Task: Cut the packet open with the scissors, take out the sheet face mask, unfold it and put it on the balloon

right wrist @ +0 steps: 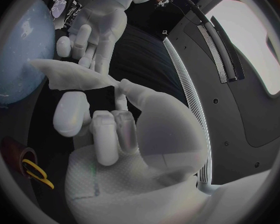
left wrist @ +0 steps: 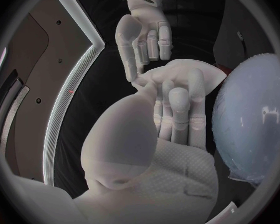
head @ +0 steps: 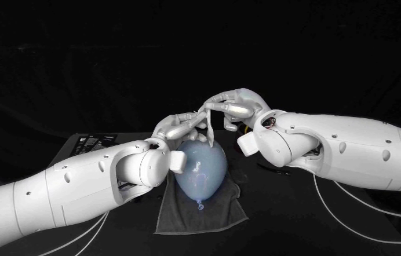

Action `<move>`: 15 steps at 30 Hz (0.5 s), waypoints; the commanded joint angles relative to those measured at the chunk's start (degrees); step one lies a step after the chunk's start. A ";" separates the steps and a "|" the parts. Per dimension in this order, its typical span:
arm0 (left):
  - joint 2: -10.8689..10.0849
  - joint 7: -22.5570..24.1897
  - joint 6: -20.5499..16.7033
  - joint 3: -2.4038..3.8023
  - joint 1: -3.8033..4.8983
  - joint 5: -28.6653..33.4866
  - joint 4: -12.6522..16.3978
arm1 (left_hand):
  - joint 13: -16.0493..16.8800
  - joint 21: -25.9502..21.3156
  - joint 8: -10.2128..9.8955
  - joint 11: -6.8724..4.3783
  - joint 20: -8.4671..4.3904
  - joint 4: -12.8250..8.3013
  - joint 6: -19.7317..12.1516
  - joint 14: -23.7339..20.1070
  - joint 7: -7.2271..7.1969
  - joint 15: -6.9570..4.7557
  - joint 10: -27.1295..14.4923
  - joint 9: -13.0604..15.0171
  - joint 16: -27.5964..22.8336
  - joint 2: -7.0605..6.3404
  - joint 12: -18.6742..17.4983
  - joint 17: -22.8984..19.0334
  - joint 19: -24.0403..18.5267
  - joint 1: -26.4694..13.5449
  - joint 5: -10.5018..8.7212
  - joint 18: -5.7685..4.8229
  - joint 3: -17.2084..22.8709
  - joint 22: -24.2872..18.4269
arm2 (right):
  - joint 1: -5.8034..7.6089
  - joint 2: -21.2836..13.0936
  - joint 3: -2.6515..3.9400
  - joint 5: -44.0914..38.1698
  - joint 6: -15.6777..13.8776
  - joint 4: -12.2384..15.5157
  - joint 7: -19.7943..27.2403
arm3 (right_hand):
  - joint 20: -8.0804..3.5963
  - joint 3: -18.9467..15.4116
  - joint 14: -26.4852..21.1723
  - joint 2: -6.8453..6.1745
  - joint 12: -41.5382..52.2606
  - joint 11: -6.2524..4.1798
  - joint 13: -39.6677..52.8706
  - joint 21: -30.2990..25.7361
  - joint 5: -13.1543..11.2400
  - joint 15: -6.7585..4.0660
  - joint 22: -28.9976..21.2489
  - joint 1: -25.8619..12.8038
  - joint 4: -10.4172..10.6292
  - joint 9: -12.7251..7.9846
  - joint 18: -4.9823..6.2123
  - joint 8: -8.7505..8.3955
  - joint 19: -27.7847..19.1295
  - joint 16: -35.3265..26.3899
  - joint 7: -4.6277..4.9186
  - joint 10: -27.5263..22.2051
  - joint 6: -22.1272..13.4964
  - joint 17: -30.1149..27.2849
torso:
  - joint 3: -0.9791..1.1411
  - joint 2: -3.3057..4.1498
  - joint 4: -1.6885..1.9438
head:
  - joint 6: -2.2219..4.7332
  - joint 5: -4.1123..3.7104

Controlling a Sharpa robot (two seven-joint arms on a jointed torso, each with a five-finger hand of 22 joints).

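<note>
the sheet face mask (head: 208,126) hangs just above the far end of the balloon (head: 200,172), held between both hands. the right hand (head: 234,105) pinches the mask's top edge between thumb and finger. the left hand (head: 179,127), lower and close to the balloon, grips the mask's other side with its fingers. the balloon lies on a dark cloth (head: 179,218) on the desk (head: 292,233), its knot toward the robot. yellow-handled scissors (right wrist: 37,174) stand in a dark red cup near the right hand.

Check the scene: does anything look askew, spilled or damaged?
Nothing looks spilled or damaged. The sheet mask hangs bunched in a narrow strip, held by the left hand and right hand above the balloon, not spread flat. The grey towel under the balloon lies slightly crooked and rumpled.
</note>
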 commanded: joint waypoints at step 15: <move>-0.10 0.28 -0.63 0.08 0.07 -0.57 -0.07 | -2.21 4.75 2.45 -0.37 -1.26 -3.74 0.74 3.02 -0.02 -0.71 4.55 1.75 3.64 -1.78 -3.43 6.82 -0.65 1.67 -0.33 0.69 12.26 3.23 | -0.08 -0.21 -0.03 -0.55 0.77 -0.66 0.16 | -0.16 0.32 5.88 0.71 0.22 -0.41 14.25 0.13 0.27 -0.38 4.97 -0.04 -0.21 2.00 0.54 0.39 0.38 0.20 -0.10 5.52 0.28 15.10 | 0.00 0.02 0.04 | -0.04 -0.06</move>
